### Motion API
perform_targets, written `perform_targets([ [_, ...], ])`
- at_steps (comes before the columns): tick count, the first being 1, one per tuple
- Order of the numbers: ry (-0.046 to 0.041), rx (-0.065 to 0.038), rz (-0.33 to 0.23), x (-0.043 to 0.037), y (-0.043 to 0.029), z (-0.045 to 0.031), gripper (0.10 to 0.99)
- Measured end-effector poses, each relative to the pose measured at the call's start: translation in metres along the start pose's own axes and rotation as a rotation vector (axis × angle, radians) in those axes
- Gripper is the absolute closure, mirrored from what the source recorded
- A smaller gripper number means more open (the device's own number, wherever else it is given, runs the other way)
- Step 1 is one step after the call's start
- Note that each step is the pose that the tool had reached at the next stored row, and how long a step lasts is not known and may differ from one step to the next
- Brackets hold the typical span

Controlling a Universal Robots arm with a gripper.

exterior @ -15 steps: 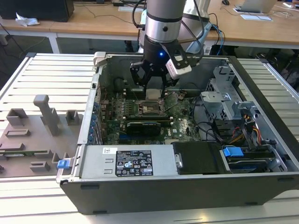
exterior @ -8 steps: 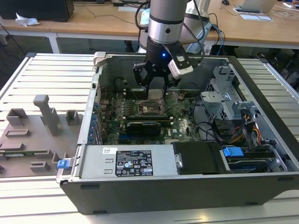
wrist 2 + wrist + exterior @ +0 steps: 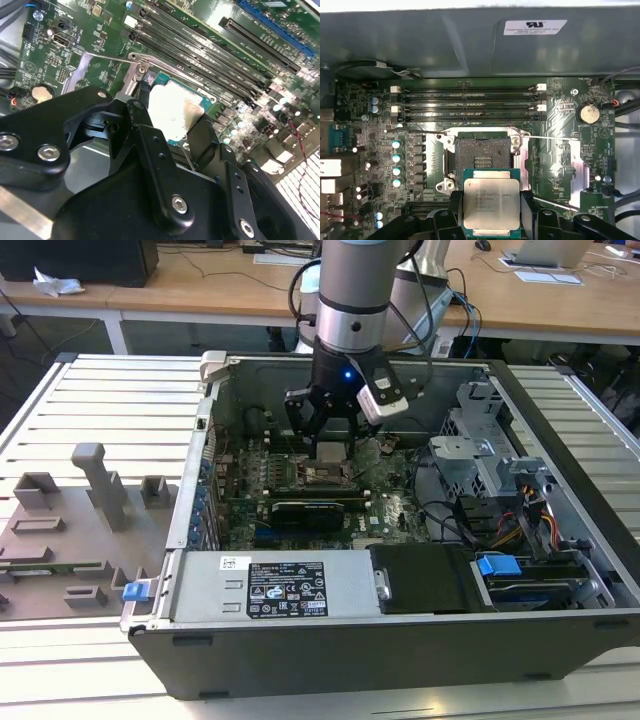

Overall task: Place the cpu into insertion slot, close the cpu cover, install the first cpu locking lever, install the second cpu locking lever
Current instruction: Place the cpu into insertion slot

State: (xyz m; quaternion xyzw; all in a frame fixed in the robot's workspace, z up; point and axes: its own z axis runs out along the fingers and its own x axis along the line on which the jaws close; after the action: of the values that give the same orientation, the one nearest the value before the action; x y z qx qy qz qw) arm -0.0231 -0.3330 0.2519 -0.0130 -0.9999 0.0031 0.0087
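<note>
open case (image 3: pixel 400 645), motherboard (image 3: pixel 560 115) on its floor. gripper (image 3: pixel 331 443) reaches in, fingers (image 3: pixel 529 207) pinched on two opposite edges of the cpu (image 3: pixel 491 202). cpu is held above the board, metal top up, just beside the slot (image 3: pixel 483 155). slot's dark centre is exposed.

Open computer case (image 3: pixel 400 650) lies on slatted metal tabletop (image 3: pixel 110 400). Inside case:
- green motherboard (image 3: pixel 392 512) on floor
- long black memory slots (image 3: pixel 465 104) in parallel rows on board
- round coin battery (image 3: pixel 588 113) near slots' end
- black graphics card (image 3: pixel 315 512) across board
- silver power supply (image 3: pixel 200 585) with label, along case's near wall
- black box (image 3: pixel 425 578) just beside it, then blue clip (image 3: pixel 498 565)
- grey drive cage (image 3: pixel 480 440) at case's end, exterior view's right
- orange and yellow cables (image 3: pixel 545 525) near cage

Outside case:
- grey fixture blocks (image 3: pixel 100 485) at exterior view's left
- wooden desks (image 3: pixel 200 285) behind case
</note>
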Motion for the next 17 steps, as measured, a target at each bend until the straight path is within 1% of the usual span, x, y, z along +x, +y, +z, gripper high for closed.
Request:
perform_targets([
  [3, 0.0001, 0.000, 0.000, 0.0008, 0.0018, 0.0049, 0.541],
  [5, 0.0000, 0.000, 0.000, 0.0033, 0.0043, 0.0083, 0.541],
  [11, 0.0000, 0.000, 0.000, 0.0065, 0.0109, 0.0124, 0.541],
  [13, 0.0000, 0.000, 0.000, 0.0068, 0.0121, 0.0139, 0.541],
  [15, 0.0001, 0.000, 0.000, 0.0068, 0.0136, 0.0170, 0.541],
  [17, 0.0001, 0.000, 0.000, 0.0067, 0.0140, 0.0176, 0.541],
])
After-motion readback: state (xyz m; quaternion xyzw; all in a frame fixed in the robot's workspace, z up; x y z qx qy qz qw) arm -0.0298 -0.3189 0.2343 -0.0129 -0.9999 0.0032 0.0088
